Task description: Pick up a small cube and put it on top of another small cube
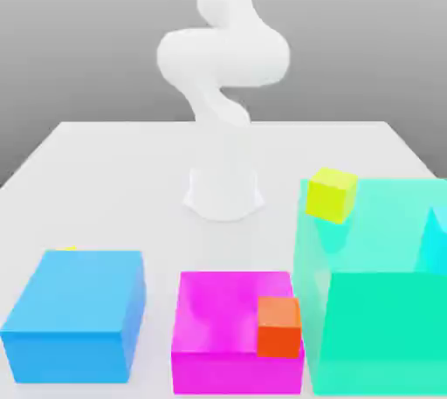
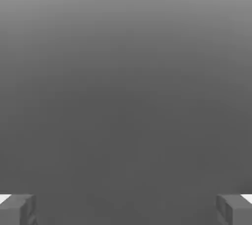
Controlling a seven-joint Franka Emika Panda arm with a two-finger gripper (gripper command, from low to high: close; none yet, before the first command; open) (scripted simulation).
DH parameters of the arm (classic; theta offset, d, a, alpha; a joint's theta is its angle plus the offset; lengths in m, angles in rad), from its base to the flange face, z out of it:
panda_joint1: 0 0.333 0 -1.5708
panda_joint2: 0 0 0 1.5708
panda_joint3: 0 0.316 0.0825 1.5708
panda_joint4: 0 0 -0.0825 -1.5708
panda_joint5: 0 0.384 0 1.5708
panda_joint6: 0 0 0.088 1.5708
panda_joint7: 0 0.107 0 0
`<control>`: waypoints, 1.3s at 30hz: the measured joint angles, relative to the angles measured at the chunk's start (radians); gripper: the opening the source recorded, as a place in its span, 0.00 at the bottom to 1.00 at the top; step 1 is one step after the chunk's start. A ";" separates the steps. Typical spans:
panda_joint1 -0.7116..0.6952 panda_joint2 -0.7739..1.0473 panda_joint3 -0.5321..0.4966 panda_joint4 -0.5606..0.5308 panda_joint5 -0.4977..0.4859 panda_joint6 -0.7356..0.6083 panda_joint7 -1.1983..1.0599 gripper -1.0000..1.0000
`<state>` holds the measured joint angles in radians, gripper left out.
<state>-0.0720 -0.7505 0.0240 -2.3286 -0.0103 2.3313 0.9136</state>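
Ready to begin: hand [image 2: 126, 209] spread wide and empty, fingers [image 2: 17, 209] apart above bare grey.

Small cube [image 1: 68, 250] barely peeking from behind the far edge of the blue box [image 1: 74, 314], exterior view's left, on the table [image 1: 113, 170]; likely awkward to reach past that box.

You are seeing the white arm [image 1: 223, 57] running off the top of the exterior view, so its upper links are being cut away. The small cube [image 1: 67, 250] is peeking out as a thin yellow sliver behind the far edge of the blue box [image 1: 74, 314], the rest being hidden. The teal box [image 1: 375, 288] is being clipped by the exterior view's right edge. In the hand view, the fingertips [image 2: 17, 209] are showing as two grey stubs cut off at the corners.
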 joint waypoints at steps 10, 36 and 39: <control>-0.272 0.202 0.076 -0.115 -0.053 0.126 0.466 0.50; -0.782 0.712 0.048 -0.410 -0.101 0.448 1.595 0.50; -0.818 0.765 0.035 -0.445 -0.046 0.487 1.683 0.50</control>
<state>-0.8896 0.0150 0.0592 -2.7734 -0.0564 2.8181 2.5962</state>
